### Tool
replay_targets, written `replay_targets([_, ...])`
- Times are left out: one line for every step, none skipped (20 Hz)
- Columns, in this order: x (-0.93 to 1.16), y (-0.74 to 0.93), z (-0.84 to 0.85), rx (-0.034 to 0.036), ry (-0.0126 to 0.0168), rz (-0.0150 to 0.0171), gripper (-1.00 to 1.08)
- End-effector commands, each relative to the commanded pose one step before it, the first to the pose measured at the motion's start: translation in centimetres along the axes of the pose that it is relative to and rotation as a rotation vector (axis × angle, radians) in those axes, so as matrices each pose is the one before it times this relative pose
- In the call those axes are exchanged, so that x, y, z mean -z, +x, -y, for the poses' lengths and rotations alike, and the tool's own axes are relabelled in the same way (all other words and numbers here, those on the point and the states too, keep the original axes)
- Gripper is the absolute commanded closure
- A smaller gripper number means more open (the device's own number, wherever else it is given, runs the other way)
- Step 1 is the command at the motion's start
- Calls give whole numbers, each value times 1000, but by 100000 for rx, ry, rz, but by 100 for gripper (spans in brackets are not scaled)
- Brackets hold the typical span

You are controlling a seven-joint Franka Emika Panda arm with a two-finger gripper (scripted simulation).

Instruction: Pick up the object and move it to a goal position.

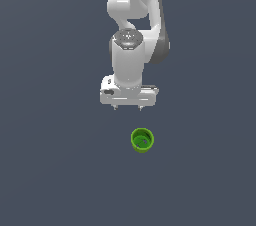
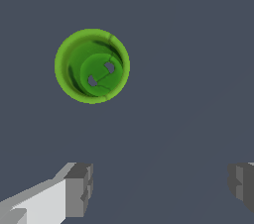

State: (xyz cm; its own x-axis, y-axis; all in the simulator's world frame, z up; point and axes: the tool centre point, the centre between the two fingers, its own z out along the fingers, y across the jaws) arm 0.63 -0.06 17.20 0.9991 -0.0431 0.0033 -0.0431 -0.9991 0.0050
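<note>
In the exterior view, a white and grey jointed robot arm (image 1: 134, 25) comes down from the top edge of the picture over a plain dark slate-blue bench (image 1: 50, 170). Its white cylindrical wrist points straight down and ends in a wide white palm block. Under that block sits the end effector (image 1: 127, 106), of which only two short fingertips show, one toward the exterior view's left and one toward the exterior view's right, with a clear gap between them and nothing in that gap. The end effector is released and grasps nothing.

A little toward the exterior view's right of the end effector's middle, and lower in the picture, the small bright green round cup with a thick rim (image 1: 142, 139) stands upright on the bench with its mouth facing up. It is near the end effector but apart from it; no finger touches it.

In the wrist view the same cup (image 2: 92, 66) is seen from straight above: a thick lighter-green rim rings a darker-green hollow, and two small grey patches show on its floor. Two grey, blocky fingertips (image 2: 78, 190) stand at the near edge of that picture, one joined to a white finger body, the other only partly in frame at the picture's border. They are well apart from each other, with bare bench between them. The cup lies outside the span between the fingertips and is clear of both.
</note>
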Motion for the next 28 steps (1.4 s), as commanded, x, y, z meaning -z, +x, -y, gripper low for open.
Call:
replay_targets([0,0,-1,0,0,0,-20])
replay_targets([10,15,74,128,-1,-53,-20])
replay_targets([22,45,197,344,1,-142,-20])
replay_targets([37,72,325,568,3,-233,-20])
replay_targets([52,97,447,786,5,-321,-20])
replay_targets([47,87,398,711,4,-285,-20])
replay_targets([31,57,259,477,1,-186,-20])
replay_targets([15,26,119,234,-2,-85,-20])
replay_targets([8,-8,-5,0,0,0,-20])
replay_targets([-22,-12,-89,-229,12,67,-20])
replay_targets([-11,6,7,-213,48,-7,-20])
replay_targets([-18,13,28,-348,84,-21,-20])
replay_targets([-28,17,31,-521,120,-21,-20])
replay_targets([-37,20,26,-700,157,-20,-20])
replay_targets([-46,23,28,-866,192,-20,-20])
replay_targets([-54,27,31,-1025,226,-21,-20])
replay_targets([-62,31,41,-1169,259,-24,-20])
replay_targets([-70,35,47,-1323,293,-26,-20])
replay_targets([-78,38,53,-1483,327,-26,-20])
replay_targets([-87,41,59,-1648,362,-24,-20])
replay_targets([-95,44,63,-1804,394,-21,-20])
replay_targets([-104,47,70,-1967,428,-18,-20])
replay_targets([-113,49,75,-2139,462,-12,-20])
replay_targets([-123,52,81,-2308,496,-5,-20])
replay_targets([-132,54,86,-2481,529,3,-20])
replay_targets([-141,55,91,-2653,561,13,-20])
replay_targets([-151,56,97,-2826,592,25,-20])
replay_targets([-160,57,102,-2999,621,38,-20])
